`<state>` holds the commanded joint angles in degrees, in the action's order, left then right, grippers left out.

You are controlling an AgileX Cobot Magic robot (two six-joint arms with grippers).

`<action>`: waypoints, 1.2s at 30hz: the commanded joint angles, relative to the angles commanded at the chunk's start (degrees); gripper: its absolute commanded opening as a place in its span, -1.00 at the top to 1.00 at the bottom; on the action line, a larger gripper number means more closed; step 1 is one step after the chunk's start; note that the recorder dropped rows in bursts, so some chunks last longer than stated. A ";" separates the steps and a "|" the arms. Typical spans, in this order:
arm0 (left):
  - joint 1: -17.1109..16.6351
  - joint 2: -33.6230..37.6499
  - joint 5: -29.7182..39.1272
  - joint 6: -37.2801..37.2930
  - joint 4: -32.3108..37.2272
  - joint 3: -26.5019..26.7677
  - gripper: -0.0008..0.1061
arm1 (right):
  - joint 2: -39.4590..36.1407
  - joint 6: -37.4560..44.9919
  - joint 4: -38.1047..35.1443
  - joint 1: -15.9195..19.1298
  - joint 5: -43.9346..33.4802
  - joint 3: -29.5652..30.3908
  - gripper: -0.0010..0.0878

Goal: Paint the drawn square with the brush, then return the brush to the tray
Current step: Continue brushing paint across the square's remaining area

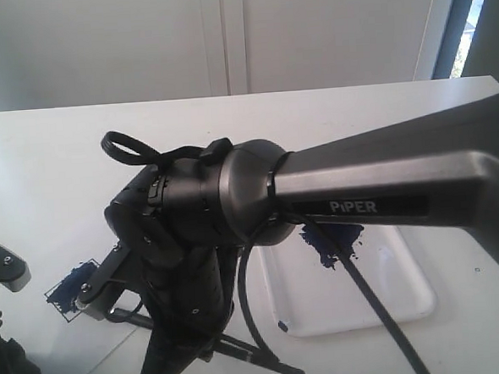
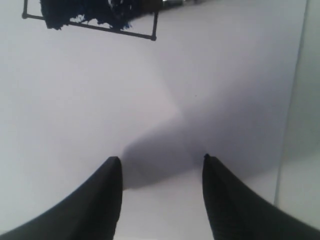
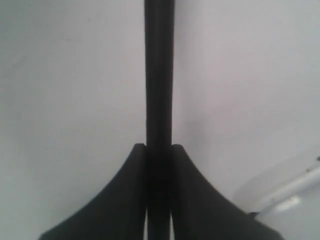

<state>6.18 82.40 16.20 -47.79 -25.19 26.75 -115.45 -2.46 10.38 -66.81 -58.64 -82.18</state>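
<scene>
Filling most of the ext. view, the dark R arm (image 1: 376, 179), labelled PiPER, reaches across a white table (image 1: 44, 157), w/ pale wall panels (image 1: 139, 41) behind and a window strip (image 1: 476, 12) at the far corner. A glossy white tray (image 1: 391, 288) sits under the arm, w/ a dark blue blot (image 1: 325, 248) near the middle of its far side, partly hidden. On the view's left, well apart from the tray, lies the drawn square (image 1: 69, 289): thin black outline, skewed, inside mostly smeared dark blue.

L wrist view shows it closer, on a white paper sheet (image 2: 100, 100); the ragged smear stops short of one outline side. The L gripper (image 2: 160, 158) is above the paper, fingers spread wide. Only the R wrist view shows the grip: the R gripper (image 3: 159, 146) is clamped tight on the brush (image 3: 159, 75), black handle running straight out btwn the fingers, tip out of frame.
</scene>
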 joint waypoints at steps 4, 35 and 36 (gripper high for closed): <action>0.00 0.00 0.00 0.00 0.00 0.00 -0.02 | 0.00 -2.56 2.78 0.11 -0.38 0.00 0.98; 0.00 0.00 -0.04 0.00 -0.24 0.00 -0.02 | 0.00 8.22 -10.38 -0.12 0.51 0.00 0.98; 0.00 0.00 0.10 0.11 -0.24 0.00 -0.02 | 0.00 6.60 -9.63 -0.02 0.93 0.00 0.98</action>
<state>6.18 82.40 16.29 -47.67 -25.42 26.75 -115.45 4.15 0.76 -66.82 -57.71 -82.18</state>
